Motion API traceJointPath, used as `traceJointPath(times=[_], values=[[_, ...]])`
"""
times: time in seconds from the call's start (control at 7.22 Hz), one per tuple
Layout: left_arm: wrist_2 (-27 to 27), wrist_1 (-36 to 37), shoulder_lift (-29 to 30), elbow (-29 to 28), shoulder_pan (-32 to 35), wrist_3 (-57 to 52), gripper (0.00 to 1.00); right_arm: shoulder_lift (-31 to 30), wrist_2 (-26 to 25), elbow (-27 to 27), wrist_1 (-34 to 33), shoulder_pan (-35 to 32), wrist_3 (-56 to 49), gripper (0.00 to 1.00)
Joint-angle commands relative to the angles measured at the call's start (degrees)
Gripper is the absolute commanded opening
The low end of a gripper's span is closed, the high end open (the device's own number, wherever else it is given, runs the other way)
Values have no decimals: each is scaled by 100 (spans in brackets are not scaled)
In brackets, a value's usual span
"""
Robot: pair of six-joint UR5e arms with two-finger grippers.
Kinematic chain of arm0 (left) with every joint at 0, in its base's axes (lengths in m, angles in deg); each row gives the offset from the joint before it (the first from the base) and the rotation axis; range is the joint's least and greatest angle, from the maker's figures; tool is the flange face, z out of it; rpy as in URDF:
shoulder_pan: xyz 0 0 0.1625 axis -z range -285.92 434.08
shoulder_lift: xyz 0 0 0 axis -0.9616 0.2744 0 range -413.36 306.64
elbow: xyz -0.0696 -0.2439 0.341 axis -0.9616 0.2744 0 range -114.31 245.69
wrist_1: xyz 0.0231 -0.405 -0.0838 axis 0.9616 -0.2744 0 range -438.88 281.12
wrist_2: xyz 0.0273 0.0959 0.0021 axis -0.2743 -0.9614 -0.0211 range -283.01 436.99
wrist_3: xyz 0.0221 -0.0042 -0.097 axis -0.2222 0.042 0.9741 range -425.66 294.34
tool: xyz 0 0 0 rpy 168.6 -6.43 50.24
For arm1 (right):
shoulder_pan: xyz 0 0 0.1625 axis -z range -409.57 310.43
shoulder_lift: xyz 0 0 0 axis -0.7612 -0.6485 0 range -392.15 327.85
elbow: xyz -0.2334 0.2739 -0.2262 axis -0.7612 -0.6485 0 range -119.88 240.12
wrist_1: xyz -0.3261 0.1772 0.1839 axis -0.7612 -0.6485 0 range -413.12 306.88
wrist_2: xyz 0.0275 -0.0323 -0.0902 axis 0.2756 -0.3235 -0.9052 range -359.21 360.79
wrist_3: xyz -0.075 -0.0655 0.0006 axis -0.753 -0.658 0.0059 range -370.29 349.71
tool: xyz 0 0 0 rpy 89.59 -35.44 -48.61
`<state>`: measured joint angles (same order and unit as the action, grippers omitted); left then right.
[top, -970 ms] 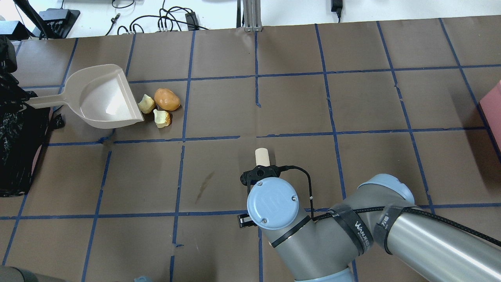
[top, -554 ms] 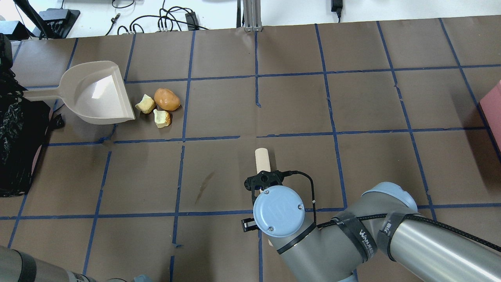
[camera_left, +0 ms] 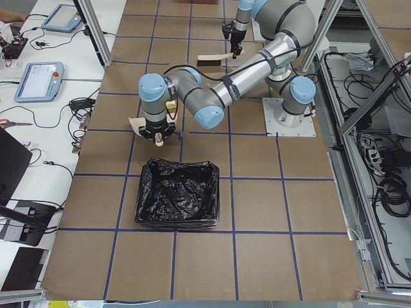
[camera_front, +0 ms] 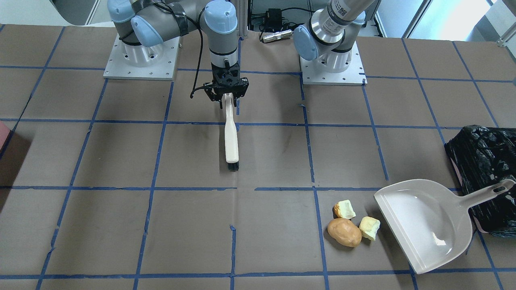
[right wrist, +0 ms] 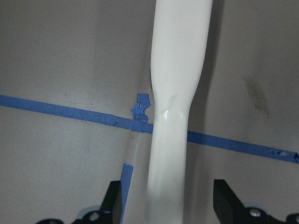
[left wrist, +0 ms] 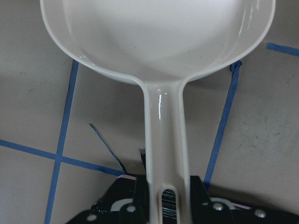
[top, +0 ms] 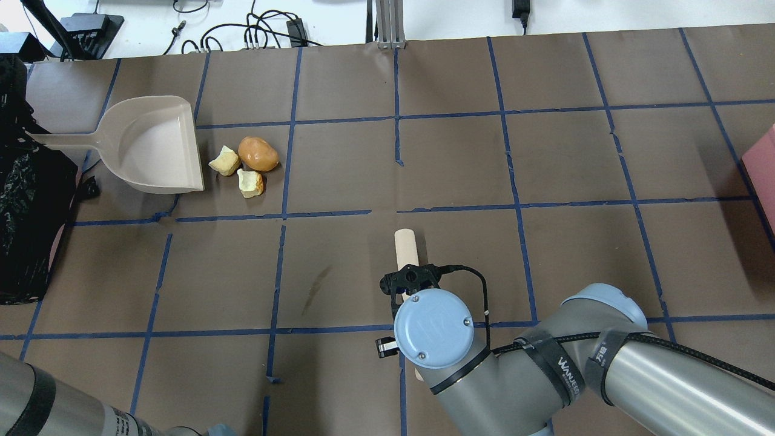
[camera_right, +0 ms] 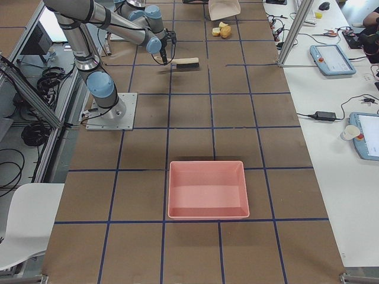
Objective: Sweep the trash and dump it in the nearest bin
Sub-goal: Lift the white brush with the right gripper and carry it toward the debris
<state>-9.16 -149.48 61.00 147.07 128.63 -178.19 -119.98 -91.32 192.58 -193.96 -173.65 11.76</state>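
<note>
The trash is a brown bun [camera_front: 344,232] [top: 258,153] and two pale chunks [camera_front: 344,209] [camera_front: 369,228] lying on the table. The beige dustpan [camera_front: 423,225] [top: 154,145] is held above the table next to them, its mouth a small gap away. My left gripper [left wrist: 166,191] is shut on the dustpan's handle, beside the black-bagged bin [camera_front: 483,161] [top: 24,230]. My right gripper [camera_front: 228,102] [right wrist: 168,205] is open, with its jaws on either side of the handle of the white brush [camera_front: 231,139] [top: 405,248], which lies on the table.
A pink tray [camera_right: 207,189] with no bag sits far off on my right side [top: 764,163]. The two arm bases [camera_front: 139,52] [camera_front: 330,60] stand at the table's robot edge. Brown paper with blue tape lines covers the table.
The dustpan has levelled out, turned and shifted slightly away from the trash. My right gripper has been closing around the brush handle. The trash has not moved.
</note>
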Motion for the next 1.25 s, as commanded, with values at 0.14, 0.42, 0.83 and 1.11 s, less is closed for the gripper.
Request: traceJointPath(times=[0.14, 0.42, 0.83, 1.11], values=[[81, 370, 208, -140, -6, -593, 7, -7, -9, -167, 4, 24, -8, 6], [98, 636, 244, -34, 3, -551, 7, -6, -9, -351, 82, 390, -156, 3], [89, 601, 358, 18, 29, -726, 7, 89, 26, -1131, 853, 1025, -368, 0], [98, 601, 403, 36, 64, -919, 7, 772, 9, -1939, 874, 983, -194, 0]])
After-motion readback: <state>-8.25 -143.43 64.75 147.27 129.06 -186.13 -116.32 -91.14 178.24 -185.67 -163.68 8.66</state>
